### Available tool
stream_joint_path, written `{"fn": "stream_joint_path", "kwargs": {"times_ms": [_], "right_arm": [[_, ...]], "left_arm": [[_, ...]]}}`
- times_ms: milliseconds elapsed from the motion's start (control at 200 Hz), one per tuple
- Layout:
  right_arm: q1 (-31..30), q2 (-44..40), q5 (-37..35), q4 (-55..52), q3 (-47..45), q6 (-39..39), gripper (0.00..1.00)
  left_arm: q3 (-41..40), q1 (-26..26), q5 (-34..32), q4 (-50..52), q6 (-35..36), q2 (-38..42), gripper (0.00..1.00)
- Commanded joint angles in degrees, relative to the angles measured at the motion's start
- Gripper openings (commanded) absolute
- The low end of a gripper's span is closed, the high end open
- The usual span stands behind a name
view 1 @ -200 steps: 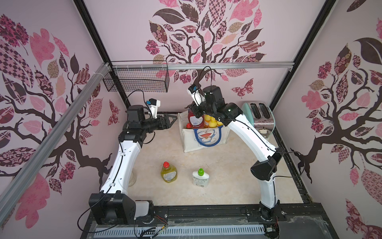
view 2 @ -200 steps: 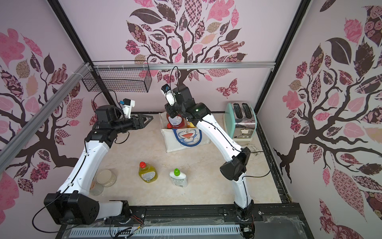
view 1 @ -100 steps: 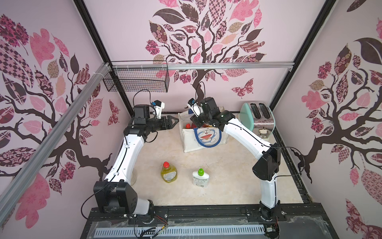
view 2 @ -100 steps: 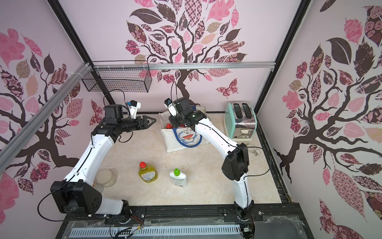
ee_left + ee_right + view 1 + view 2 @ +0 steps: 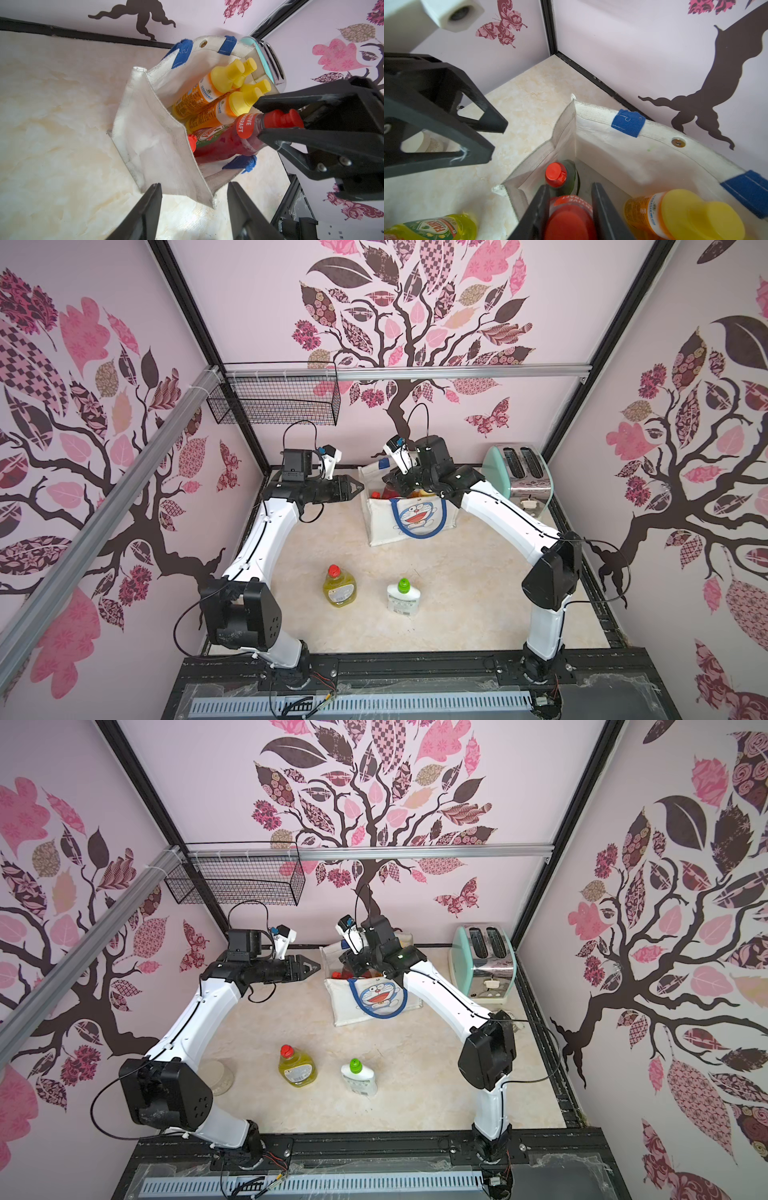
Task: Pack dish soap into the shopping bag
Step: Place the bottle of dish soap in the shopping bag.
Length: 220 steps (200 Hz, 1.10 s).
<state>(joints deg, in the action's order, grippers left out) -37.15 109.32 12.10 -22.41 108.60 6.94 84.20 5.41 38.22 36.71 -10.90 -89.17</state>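
Observation:
The white shopping bag (image 5: 409, 518) (image 5: 374, 1006) stands at the back of the table, mouth open. My right gripper (image 5: 395, 483) (image 5: 256, 120) (image 5: 570, 199) is shut on the neck of a red dish soap bottle (image 5: 224, 141) (image 5: 569, 220), whose body is inside the bag. Orange bottles with yellow caps (image 5: 197, 97) (image 5: 675, 212) and a dark green one (image 5: 564, 176) also stand inside. My left gripper (image 5: 359, 488) (image 5: 316, 968) (image 5: 193, 186) is open and empty beside the bag's left corner. A yellow-green bottle (image 5: 340, 587) and a white bottle (image 5: 402, 595) stand on the table in front.
A mint-and-steel toaster (image 5: 519, 472) (image 5: 484, 961) stands right of the bag against the back wall. A wire basket (image 5: 274, 400) hangs high at the back left. A round pale lid-like thing (image 5: 218, 1077) lies near the left arm's base.
My right gripper has come down with the red bottle into the bag's mouth. My left gripper has moved right, up to the bag's corner, and its jaws have narrowed.

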Motion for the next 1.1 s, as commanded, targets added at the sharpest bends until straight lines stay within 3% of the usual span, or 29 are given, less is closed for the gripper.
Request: {"fn": "stream_joint_path", "kwargs": {"times_ms": [0, 215, 490, 665, 790, 1095], "right_arm": [[-0.4, -3.6, 4.5, 8.2, -0.6, -2.3, 0.0], [-0.2, -4.6, 5.3, 11.2, -4.9, -2.4, 0.0], [0.1, -4.7, 9.0, 17.8, -9.7, -3.7, 0.0], [0.3, -2.5, 12.2, 18.2, -8.6, -3.5, 0.0], [0.3, -0.5, 13.7, 15.1, -5.7, -2.8, 0.0], [0.3, 1.8, 15.5, 12.9, -4.7, -1.7, 0.0]], "left_arm": [[2.1, 1.7, -1.4, 1.0, 2.0, -0.9, 0.55], [5.9, 5.2, -4.5, 4.2, 4.5, -5.2, 0.48], [7.3, 5.5, -7.0, 6.8, 5.9, -7.2, 0.36], [7.3, 5.5, -6.7, 6.8, 5.7, -6.6, 0.21], [7.4, 5.5, -7.0, 7.2, 5.9, -6.4, 0.0], [7.1, 5.8, -6.3, 6.2, 4.7, -4.5, 0.0]]}}
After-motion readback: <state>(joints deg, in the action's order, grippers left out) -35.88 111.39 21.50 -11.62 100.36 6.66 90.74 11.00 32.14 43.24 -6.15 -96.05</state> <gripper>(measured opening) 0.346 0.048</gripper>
